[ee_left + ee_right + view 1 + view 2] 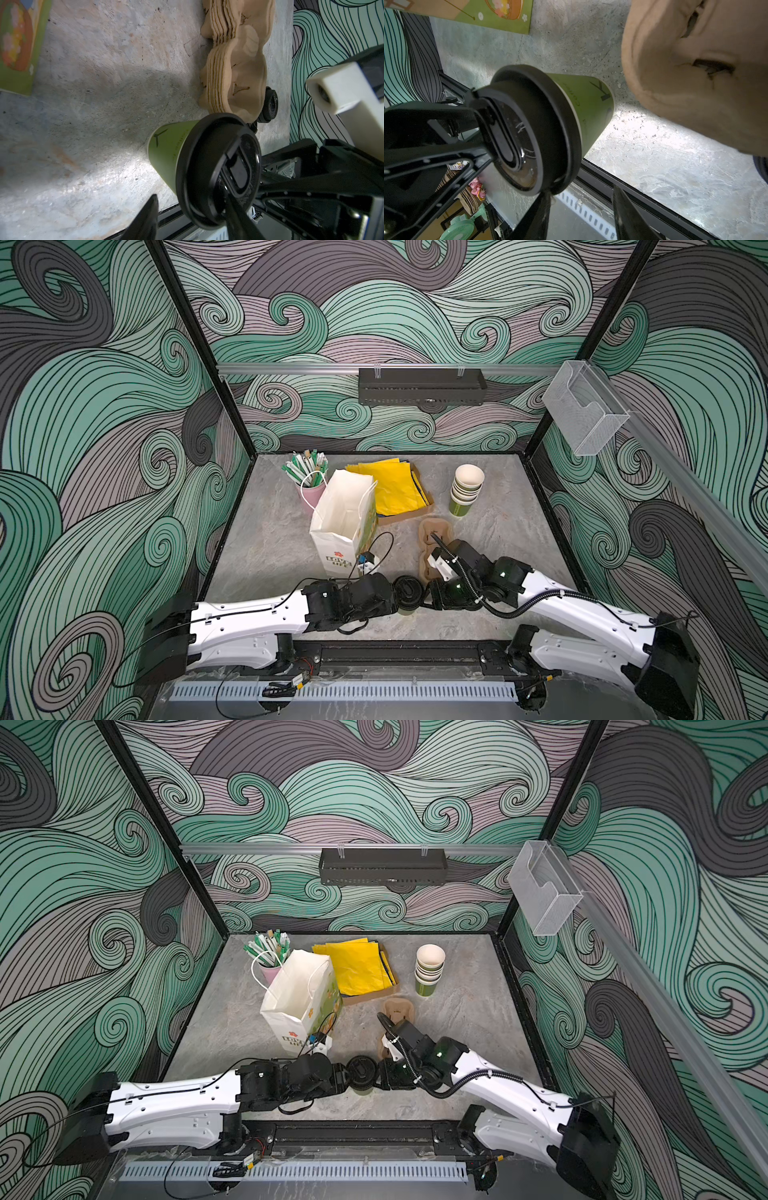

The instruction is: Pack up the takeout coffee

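Takeout coffee (409,594) stands upright near-centre on table (498,531), lid on, btwn the 2 claws. L gripper (392,594) reaches from left, jaws parted, 1 finger (500,135) flat on lid top, nothing clamped. R gripper (430,593) reaches from right, jaws also parted, 1 finger (544,207) touching lid rim.
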Motion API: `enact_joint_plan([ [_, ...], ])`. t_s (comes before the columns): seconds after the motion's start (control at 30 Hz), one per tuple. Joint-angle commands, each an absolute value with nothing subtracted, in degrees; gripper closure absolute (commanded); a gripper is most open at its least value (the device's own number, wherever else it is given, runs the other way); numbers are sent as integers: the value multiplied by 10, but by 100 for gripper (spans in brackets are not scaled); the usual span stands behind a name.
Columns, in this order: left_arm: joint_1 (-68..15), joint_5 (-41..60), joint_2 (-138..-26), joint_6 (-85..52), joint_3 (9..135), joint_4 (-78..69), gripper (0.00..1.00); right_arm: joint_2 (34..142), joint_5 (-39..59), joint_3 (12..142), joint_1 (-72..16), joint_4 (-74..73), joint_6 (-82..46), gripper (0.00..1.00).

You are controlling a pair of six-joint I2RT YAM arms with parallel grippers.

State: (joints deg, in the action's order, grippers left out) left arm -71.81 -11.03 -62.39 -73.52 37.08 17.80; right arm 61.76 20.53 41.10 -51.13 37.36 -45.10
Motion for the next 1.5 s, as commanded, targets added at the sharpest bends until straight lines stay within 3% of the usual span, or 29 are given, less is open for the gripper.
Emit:
enact_joint_plan([
  [0.0, -719, -125, -623, -727, 385, 219, 51, 638, 148, 398, -510, 406, -460, 50],
  [0.37, -718, -115, -630, -736, 384, 212, 53, 659, 151, 432, -511, 449, -446, 52],
  [0.63, -718, -124, -612, -730, 382, 196, 53, 589, 157, 493, -503, 419, -434, 44],
  [0.8, -718, -121, -586, -722, 376, 176, 42, 642, 193, 498, -497, 383, -435, 46],
  [1.1, -718, -115, -497, -721, 352, 210, 39, 681, 198, 495, -497, 392, -413, 48],
  [1.33, -718, -97, -480, -715, 331, 210, 39, 690, 189, 492, -497, 406, -404, 49],
  [1.47, -718, -68, -483, -718, 314, 186, 47, 691, 199, 496, -497, 401, -401, 48],
])
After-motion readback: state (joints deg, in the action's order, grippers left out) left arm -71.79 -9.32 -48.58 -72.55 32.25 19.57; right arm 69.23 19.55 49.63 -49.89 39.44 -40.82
